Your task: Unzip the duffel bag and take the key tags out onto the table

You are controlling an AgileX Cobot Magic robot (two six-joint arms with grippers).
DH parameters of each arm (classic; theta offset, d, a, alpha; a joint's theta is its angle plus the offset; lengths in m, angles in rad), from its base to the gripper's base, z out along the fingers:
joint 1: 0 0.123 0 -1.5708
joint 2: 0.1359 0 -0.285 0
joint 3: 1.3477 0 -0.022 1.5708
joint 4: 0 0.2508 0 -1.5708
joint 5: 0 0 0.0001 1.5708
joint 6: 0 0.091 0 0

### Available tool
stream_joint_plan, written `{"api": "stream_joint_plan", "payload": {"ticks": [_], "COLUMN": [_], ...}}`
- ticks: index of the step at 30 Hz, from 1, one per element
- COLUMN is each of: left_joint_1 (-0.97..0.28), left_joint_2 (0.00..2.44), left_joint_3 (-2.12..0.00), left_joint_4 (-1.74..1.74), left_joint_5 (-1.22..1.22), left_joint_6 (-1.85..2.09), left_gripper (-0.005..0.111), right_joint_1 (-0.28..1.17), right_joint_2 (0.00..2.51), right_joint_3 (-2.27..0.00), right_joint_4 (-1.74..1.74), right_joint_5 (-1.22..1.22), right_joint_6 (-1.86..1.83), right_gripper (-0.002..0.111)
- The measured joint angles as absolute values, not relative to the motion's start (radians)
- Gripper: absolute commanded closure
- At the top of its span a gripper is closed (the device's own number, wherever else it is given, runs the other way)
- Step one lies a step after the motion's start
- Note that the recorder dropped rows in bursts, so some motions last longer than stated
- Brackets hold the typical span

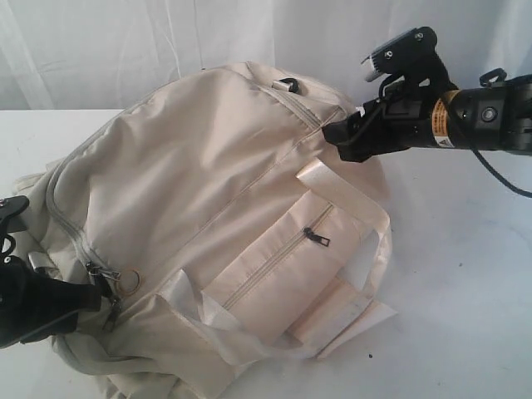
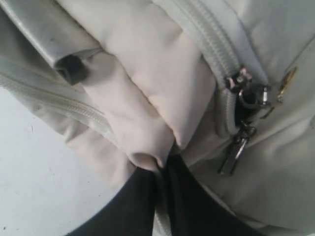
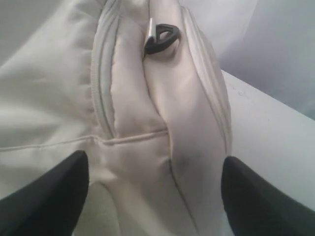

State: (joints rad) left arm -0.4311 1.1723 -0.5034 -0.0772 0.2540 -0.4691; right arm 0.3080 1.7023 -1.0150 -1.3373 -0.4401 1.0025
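The cream duffel bag (image 1: 208, 183) lies on the white table (image 1: 465, 274), its main zipper closed, with metal zipper pulls (image 1: 104, 273) at its left end. My left gripper (image 1: 96, 293) is shut on a fold of bag fabric (image 2: 147, 123) just beside those zipper pulls (image 2: 246, 93). My right gripper (image 1: 337, 137) is open at the bag's far right end, its black fingers (image 3: 44, 196) spread wide on either side of a fabric ridge (image 3: 162, 147) without pinching it. The key tags are hidden.
A front zip pocket with a dark pull (image 1: 316, 237) and loose strap handles (image 1: 370, 249) lie on the bag's near side. A black plastic loop (image 3: 160, 39) sits on the bag's end. A white curtain (image 1: 125, 41) hangs behind.
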Motion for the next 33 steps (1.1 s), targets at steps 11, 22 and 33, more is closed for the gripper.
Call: {"api": "stream_joint_plan", "payload": {"ticks": [11, 22, 33], "left_joint_1": [-0.431, -0.431, -0.431], "left_joint_2": [1.172, 1.172, 1.172], "left_joint_3": [-0.505, -0.505, -0.505], "left_joint_4": [-0.077, -0.075, -0.033], "left_joint_5": [0.262, 0.267, 0.271], "left_joint_6": [-0.469, -0.469, -0.469], "left_gripper": [0.107, 0.107, 0.107], "right_joint_1": [0.309, 0.311, 0.312], "right_joint_2": [1.847, 1.858, 1.830], "right_joint_3": [-1.147, -1.153, -1.155], "right_joint_4": [-1.316, -1.331, -1.538], "right_joint_5": [-0.458, -0.484, -0.481], "right_joint_6": [1.003, 1.010, 1.194], "right_gripper": [0.051, 0.108, 0.108]}}
